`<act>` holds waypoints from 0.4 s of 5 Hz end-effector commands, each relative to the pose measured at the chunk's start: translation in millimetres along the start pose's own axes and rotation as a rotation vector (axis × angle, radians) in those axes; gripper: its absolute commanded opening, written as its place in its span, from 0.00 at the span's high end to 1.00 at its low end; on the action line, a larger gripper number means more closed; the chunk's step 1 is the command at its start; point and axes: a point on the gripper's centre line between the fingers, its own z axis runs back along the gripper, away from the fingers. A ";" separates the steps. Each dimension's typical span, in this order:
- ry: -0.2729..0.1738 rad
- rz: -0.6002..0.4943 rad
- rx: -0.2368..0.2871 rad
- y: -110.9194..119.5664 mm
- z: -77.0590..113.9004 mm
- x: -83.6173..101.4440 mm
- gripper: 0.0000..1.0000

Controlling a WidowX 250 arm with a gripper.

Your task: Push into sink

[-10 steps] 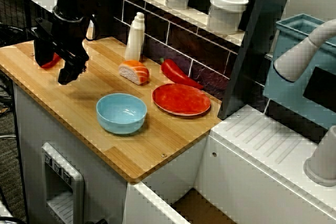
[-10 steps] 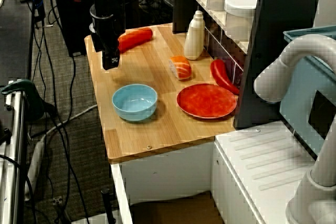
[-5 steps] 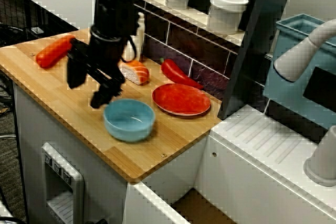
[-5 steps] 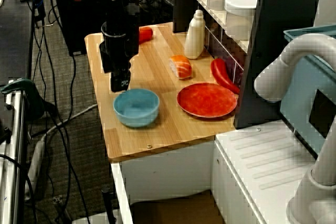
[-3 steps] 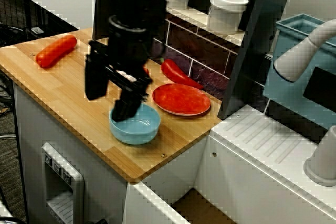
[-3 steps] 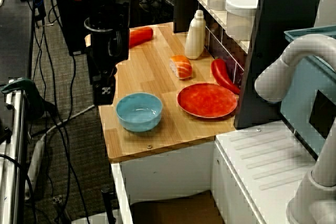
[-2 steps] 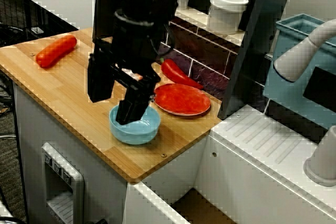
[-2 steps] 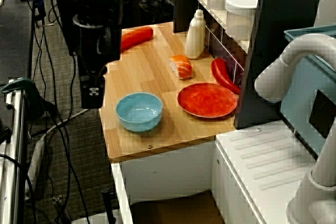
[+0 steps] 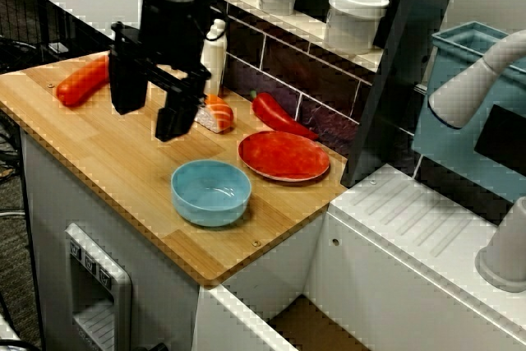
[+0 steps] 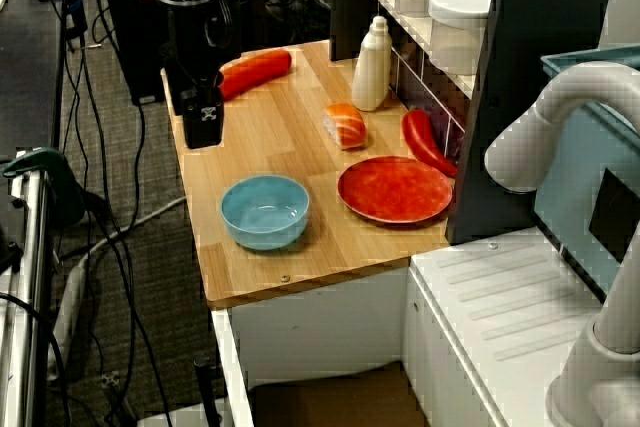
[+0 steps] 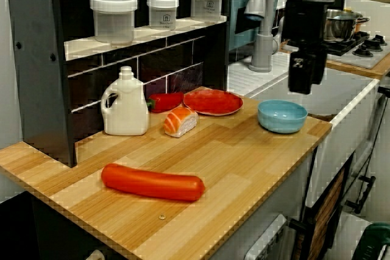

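Blue bowl [image 9: 211,192]: seated upright on the wooden surface [image 9: 107,158] near its front edge, just beside the red plate [image 9: 283,155], apart from it; well short of the sink [image 9: 306,324], of which the white walls and a brownish floor corner are seen below the surface's end. Bowl seen empty.

Gripper [image 9: 148,113]: black, raised above the surface behind the bowl, touching nothing; two fingers [image 9: 174,114] are spread apart, nothing held between.

Salmon sushi piece [image 9: 215,113]: set behind the bowl, near the white bottle [image 9: 214,57].

Red pepper [image 9: 278,114]: laid against the tiled back wall.

Orange sausage [image 11: 152,181]: laid at the surface's far end.
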 end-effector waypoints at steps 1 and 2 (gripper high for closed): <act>-0.050 0.073 0.064 40.7 -4.8 25.0 0.00; -0.061 0.081 0.094 44.0 -15.2 25.2 0.00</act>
